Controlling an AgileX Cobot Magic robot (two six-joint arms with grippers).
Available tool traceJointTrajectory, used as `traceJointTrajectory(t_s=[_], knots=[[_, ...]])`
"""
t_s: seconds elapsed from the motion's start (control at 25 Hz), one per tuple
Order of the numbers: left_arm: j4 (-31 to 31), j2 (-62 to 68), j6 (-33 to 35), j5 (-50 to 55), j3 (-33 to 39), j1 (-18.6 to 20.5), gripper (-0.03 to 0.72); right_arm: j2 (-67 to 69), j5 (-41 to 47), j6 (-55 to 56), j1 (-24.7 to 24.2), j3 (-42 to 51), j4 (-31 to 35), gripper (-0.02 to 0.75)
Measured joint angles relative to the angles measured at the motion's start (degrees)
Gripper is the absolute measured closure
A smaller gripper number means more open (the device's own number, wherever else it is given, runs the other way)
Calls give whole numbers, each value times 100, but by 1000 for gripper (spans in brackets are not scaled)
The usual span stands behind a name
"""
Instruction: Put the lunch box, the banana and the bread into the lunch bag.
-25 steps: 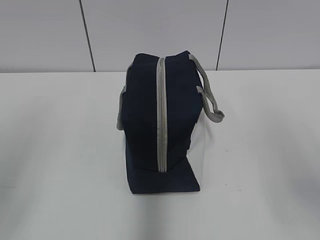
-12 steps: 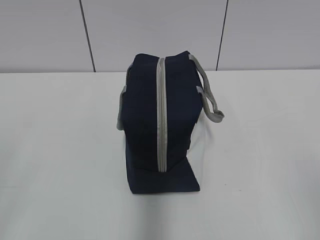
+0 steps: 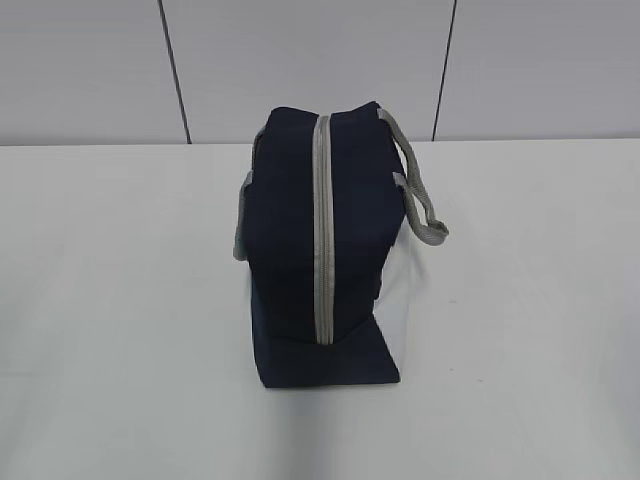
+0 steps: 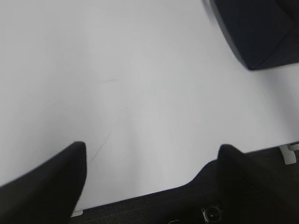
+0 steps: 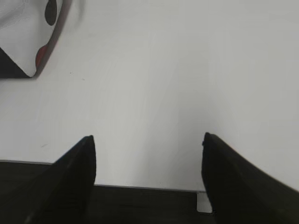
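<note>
Lunch bag (image 3: 318,250) stands upright mid-bench, navy, its grey zipper (image 3: 321,230) closed along the top toward my exterior camera, grey handles (image 3: 420,195) drooping off either side. Lunch box, banana and bread are in none of my views.

On my left wrist feed, the left jaws (image 4: 152,154) are spread wide and hold nothing; a navy corner of the bag sits beyond the right-hand jaw tip, well apart. On the right wrist feed, the right jaws (image 5: 148,142) gape just as wide and empty, with the bag's white, spotted side panel (image 5: 28,32) beyond the left-hand tip. Both hang well above the white bench (image 3: 540,330) near its front edge.

Against my earlier exterior frames, nothing has shifted.
</note>
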Motion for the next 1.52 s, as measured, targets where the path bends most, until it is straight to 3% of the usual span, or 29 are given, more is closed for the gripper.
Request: traceJointTrajectory(t_s=[1.04, 1.16, 1.52], knots=[[-40, 0, 268, -65, 3, 42, 128, 0, -318, -139, 0, 156, 68, 214], [-40, 0, 268, -65, 3, 273, 128, 0, -318, -139, 0, 156, 68, 214], [-46, 0, 282, -65, 3, 1499, 128, -173, -318, -139, 0, 156, 68, 214]])
